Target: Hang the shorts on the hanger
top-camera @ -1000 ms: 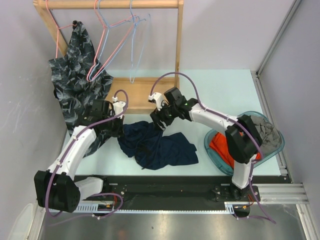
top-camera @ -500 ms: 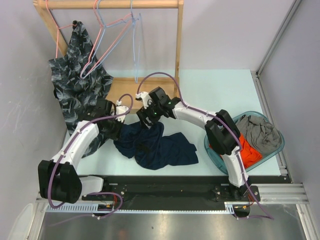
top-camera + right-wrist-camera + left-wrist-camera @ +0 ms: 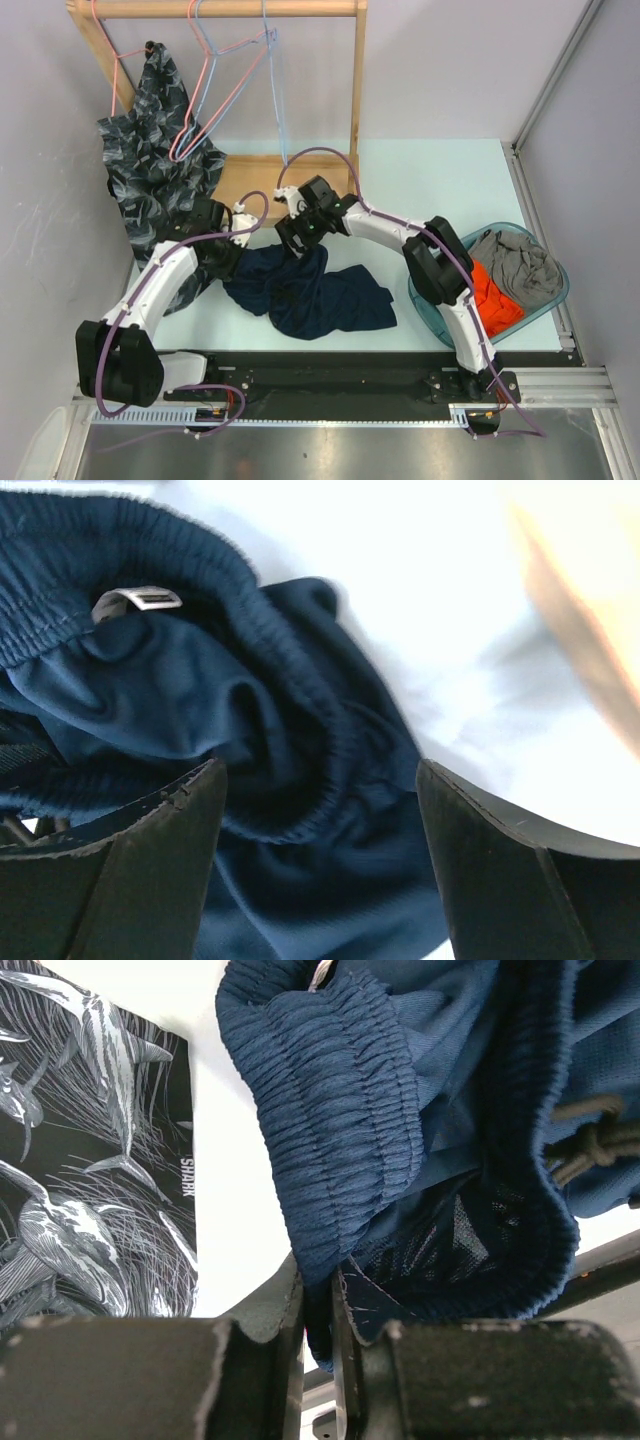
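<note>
The navy shorts point(image 3: 320, 295) lie crumpled on the pale table in front of the two arms. My left gripper point(image 3: 232, 262) sits at their left end. In the left wrist view it point(image 3: 318, 1290) is shut on a fold of the elastic waistband point(image 3: 340, 1090), and the fabric fills the narrow gap between its jaws. My right gripper point(image 3: 297, 240) hovers open over the shorts' upper edge. Its point(image 3: 320, 780) fingers stand wide apart above the waistband and white label point(image 3: 135, 600), gripping nothing. The light-blue hanger point(image 3: 277, 90) hangs edge-on from the wooden rack.
The wooden rack point(image 3: 355, 70) stands at the back with pink hangers point(image 3: 205, 90). A dark shark-print garment point(image 3: 150, 160) hangs down at its left beside my left arm. On the right, a teal basket point(image 3: 428, 300) holds orange and grey clothes.
My right gripper has moved left slightly along the shorts' upper edge and opened slightly wider. The blue hanger has swung edge-on. The left gripper has shifted slightly with the fabric.
</note>
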Available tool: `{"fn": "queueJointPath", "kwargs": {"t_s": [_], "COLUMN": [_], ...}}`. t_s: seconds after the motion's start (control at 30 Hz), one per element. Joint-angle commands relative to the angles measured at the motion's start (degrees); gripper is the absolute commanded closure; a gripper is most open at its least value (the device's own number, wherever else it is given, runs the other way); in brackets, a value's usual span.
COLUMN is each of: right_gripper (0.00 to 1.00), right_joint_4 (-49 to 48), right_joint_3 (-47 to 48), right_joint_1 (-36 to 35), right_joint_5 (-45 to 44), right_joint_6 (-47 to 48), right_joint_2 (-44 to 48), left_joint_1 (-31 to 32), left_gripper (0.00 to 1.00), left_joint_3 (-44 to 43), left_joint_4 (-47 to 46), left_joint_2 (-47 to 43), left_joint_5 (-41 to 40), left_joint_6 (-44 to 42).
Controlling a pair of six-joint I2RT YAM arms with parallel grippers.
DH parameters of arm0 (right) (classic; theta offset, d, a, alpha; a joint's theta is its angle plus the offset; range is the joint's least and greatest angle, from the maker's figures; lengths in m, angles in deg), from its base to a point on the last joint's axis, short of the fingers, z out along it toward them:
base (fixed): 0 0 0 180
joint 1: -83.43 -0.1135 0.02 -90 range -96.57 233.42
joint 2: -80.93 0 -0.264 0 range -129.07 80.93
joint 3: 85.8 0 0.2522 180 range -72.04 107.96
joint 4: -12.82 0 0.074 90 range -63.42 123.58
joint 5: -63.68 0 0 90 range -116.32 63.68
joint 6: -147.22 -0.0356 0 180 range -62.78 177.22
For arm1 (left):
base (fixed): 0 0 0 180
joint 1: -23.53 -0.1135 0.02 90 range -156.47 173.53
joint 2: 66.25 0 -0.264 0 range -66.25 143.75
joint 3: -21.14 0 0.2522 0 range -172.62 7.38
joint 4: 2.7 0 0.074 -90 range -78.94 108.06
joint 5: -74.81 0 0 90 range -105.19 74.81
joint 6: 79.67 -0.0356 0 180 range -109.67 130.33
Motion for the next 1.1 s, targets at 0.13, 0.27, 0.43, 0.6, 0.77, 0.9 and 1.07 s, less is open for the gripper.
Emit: {"fn": "queueJointPath", "kwargs": {"t_s": [0.13, 0.27, 0.43, 0.6, 0.77, 0.9, 1.07], "right_gripper": [0.23, 0.26, 0.35, 0.9, 1.0, 1.0, 1.0], "right_joint_4": [1.19, 2.76, 7.69, 11.03, 12.35, 11.64, 12.79], "right_joint_3": [6.47, 5.77, 4.46, 0.94, -0.99, -5.38, -6.62], "right_joint_1": [-0.07, -0.68, -0.07, 1.68, 5.2, 6.0, 6.0], "right_joint_5": [1.67, 1.23, -0.97, -3.34, -2.9, -0.89, 0.96], "right_joint_6": [-1.1, 0.74, 4.7, 7.87, 6.81, 7.51, 8.31], "right_joint_2": [-1.29, -2.52, -1.56, 2.3, 9.67, 14.61, 17.25], "left_joint_1": [-0.29, -0.29, -0.29, -0.29, -0.29, -0.29, -0.29], "left_gripper": [0.83, 0.81, 0.77, 0.69, 0.59, 0.48, 0.45], "left_joint_3": [-0.35, -0.26, -0.43, 1.4, 3.78, 3.7, 2.56], "left_joint_4": [0.24, 0.24, 0.33, -1.86, -6.61, -9.51, -12.59], "left_joint_2": [-1.41, -1.76, -1.68, -0.71, 2.27, 6.66, 10.54], "left_joint_5": [-1.66, -2.01, -1.4, -2.71, -3.68, -3.16, -2.01], "left_joint_6": [-2.69, -2.52, -2.34, -4.27, -7.0, -7.0, -5.25]}}
